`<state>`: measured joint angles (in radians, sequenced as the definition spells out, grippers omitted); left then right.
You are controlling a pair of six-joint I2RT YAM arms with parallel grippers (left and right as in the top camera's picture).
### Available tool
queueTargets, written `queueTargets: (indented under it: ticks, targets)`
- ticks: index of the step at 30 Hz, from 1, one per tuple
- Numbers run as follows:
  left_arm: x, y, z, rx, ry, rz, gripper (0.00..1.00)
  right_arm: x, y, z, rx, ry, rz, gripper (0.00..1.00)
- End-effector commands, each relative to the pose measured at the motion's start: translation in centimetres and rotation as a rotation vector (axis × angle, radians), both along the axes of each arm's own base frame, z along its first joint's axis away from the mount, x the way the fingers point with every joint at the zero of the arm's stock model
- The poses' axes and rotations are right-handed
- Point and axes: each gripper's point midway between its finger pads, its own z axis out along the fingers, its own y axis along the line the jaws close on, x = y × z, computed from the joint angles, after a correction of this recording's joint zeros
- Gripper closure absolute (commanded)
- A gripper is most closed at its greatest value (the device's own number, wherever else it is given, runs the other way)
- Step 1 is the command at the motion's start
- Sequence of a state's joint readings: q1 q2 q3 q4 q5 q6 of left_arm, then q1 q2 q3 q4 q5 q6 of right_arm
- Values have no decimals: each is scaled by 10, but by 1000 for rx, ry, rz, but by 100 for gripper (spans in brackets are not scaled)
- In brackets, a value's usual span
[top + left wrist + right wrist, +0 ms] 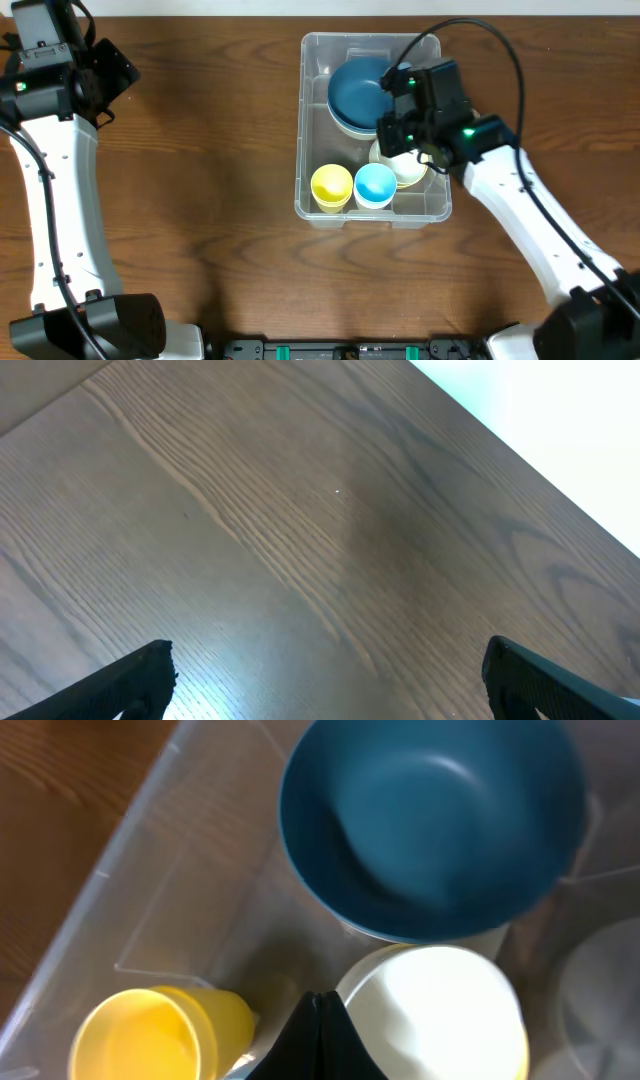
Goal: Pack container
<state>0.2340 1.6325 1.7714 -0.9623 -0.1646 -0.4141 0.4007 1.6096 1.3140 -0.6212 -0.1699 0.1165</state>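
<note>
The clear plastic container [306,150] stands at the table's middle. It holds a dark blue bowl [362,92] at the back, a white bowl [408,168], a yellow cup [331,187] and a light blue cup [375,184] at the front. My right gripper [318,1002] hovers above the container's right side, its fingers shut together on nothing, above the gap between the yellow cup [150,1035] and the white bowl [435,1010]. The dark blue bowl [430,825] fills the top of the right wrist view. My left gripper [325,675] is open over bare wood at the far left.
The left arm [55,150] runs along the table's left edge. The right arm [540,230] reaches in from the lower right. A pale surface [560,430] borders the table's far edge.
</note>
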Motion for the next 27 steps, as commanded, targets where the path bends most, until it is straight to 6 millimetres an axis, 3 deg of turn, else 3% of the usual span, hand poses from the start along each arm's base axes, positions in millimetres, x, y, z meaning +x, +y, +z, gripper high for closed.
queueTargets:
  ticks: [1, 9, 14, 20, 24, 27]
  targets:
    - [-2, 3, 4, 19, -1, 0, 2, 8, 0, -21, -52, 23, 3, 99]
    - [-2, 3, 4, 19, -1, 0, 2, 3, -3, -72, -109, 159, 4, 99]
    - [-2, 3, 4, 18, 0, 0, 2, -5, -10, -84, -132, 216, -1, 99]
    - [-2, 3, 4, 18, 0, 0, 2, 4, -15, -57, -96, 153, -18, 99]
    - [-2, 3, 4, 19, -1, 0, 2, 2, 4, -26, 1, 84, 88, 99]
    - [-2, 3, 4, 18, 0, 0, 2, 2, 12, -16, 41, 56, 114, 99]
